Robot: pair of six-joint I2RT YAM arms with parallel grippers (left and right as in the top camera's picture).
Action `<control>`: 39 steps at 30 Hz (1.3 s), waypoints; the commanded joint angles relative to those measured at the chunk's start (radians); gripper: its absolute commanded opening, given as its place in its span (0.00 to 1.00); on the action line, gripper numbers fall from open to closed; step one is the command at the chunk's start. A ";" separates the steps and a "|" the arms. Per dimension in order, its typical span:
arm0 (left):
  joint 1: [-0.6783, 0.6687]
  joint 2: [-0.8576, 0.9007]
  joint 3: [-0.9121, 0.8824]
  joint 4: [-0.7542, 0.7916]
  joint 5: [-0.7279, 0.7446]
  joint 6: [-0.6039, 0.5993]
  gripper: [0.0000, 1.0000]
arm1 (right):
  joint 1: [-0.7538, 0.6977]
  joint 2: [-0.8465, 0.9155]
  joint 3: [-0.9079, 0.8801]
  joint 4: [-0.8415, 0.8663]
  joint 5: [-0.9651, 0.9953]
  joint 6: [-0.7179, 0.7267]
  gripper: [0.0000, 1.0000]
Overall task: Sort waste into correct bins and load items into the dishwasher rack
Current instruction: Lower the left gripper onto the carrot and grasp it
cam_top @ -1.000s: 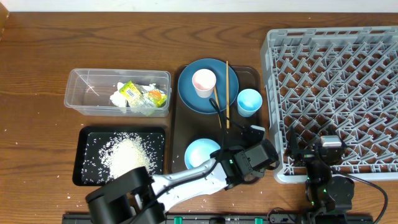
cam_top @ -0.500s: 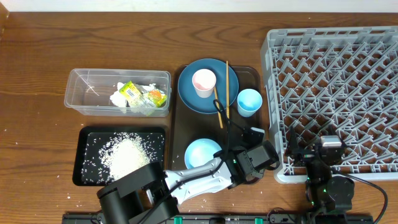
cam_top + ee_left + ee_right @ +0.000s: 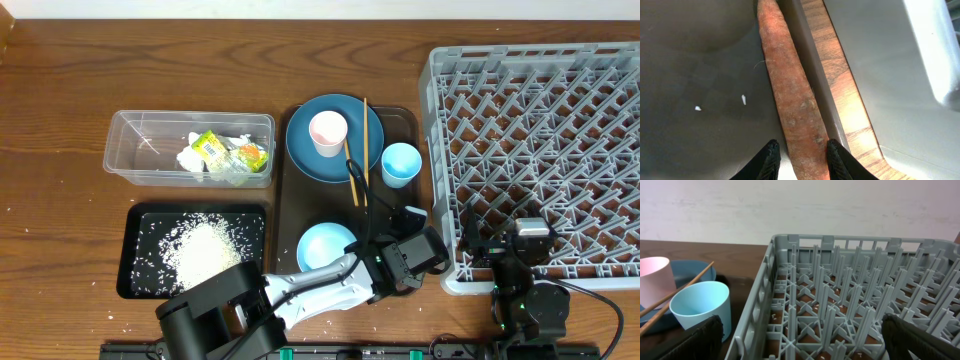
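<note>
Waste nearly sorted, we judge; loading not begun.
Our left gripper [image 3: 804,162] loosely flanks, unclamped, the tapered orange carrot [image 3: 790,95], bottom centre of its view; the right gripper [image 3: 800,332] hangs open. White rice [image 3: 200,250] lies in the shallow black tray [image 3: 128,250]; the big grey lattice rack [image 3: 540,110], right, stands unloaded.

The top camera looks straight down on the brown wooden tabletop [image 3: 60,80]. The left wrist camera sits very close above an orange carrot [image 3: 792,100]. The right wrist camera looks low across the grey plastic rack [image 3: 756,315], seen from above too.
</note>
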 commanded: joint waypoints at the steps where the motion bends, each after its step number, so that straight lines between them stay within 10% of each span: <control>1: 0.002 0.003 0.010 -0.042 -0.056 0.016 0.32 | -0.010 -0.005 -0.001 -0.003 0.000 -0.004 0.99; 39: -0.054 -0.087 0.009 -0.026 -0.175 -0.022 0.39 | -0.010 -0.005 -0.001 -0.003 0.000 -0.004 0.99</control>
